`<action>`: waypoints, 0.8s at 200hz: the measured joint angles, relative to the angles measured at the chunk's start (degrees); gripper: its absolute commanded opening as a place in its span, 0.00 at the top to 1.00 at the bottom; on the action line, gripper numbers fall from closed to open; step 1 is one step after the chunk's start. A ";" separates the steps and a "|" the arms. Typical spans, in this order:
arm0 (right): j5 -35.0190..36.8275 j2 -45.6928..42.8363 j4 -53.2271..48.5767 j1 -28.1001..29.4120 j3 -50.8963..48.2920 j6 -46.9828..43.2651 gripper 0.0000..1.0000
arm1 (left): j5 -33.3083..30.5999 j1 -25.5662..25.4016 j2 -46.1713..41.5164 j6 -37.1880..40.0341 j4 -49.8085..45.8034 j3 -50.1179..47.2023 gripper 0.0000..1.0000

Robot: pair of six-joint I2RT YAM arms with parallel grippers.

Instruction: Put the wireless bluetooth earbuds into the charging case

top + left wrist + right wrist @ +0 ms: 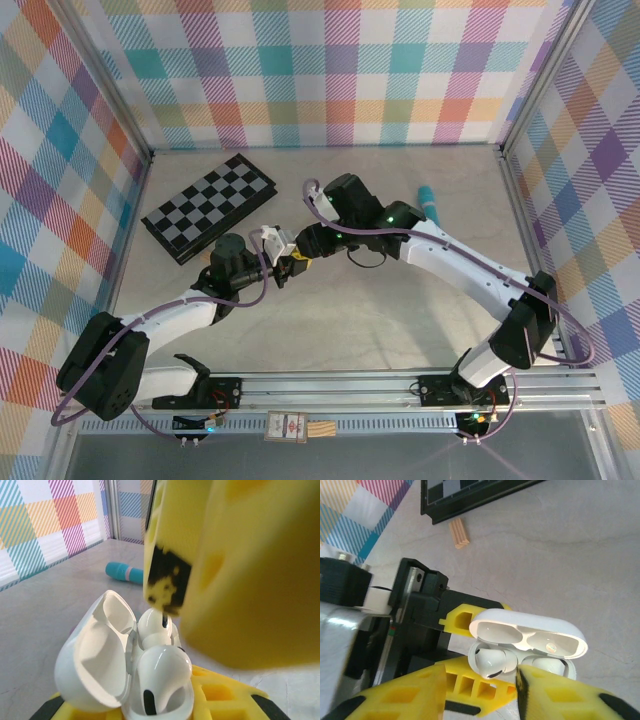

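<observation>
The left gripper (281,270) pinches an open glossy white pebble-shaped charging case (527,630). The right gripper (481,670) hangs just above it, its fingers slightly parted over a seated white earbud (492,661). A folding black-and-grey checkerboard (210,205), a teal cylinder (430,203) and a small wooden block (459,533) lie nearby.

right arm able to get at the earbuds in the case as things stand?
Probably yes: the case sits open in the left gripper, and the right gripper hangs just over the earbuds with nothing between.

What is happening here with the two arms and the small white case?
The left hand grips an open white charging case, lid tipped back. Two white earbuds sit in its wells. The right hand hovers close over the case with its fingers apart, and nothing shows between them.
</observation>
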 measured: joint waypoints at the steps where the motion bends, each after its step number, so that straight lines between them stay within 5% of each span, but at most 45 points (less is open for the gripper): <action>1: -0.07 -0.13 0.11 -0.04 -0.07 0.17 0.69 | 0.00 0.00 0.00 -0.02 0.02 -0.04 0.95; 47: -1.60 -1.03 1.90 -0.44 -0.15 0.66 0.83 | 0.17 0.00 -0.09 0.22 0.90 -0.26 0.94; 160: -4.68 2.10 2.43 -0.81 -0.24 0.94 0.83 | 0.20 0.00 -1.33 0.20 1.05 -0.61 0.95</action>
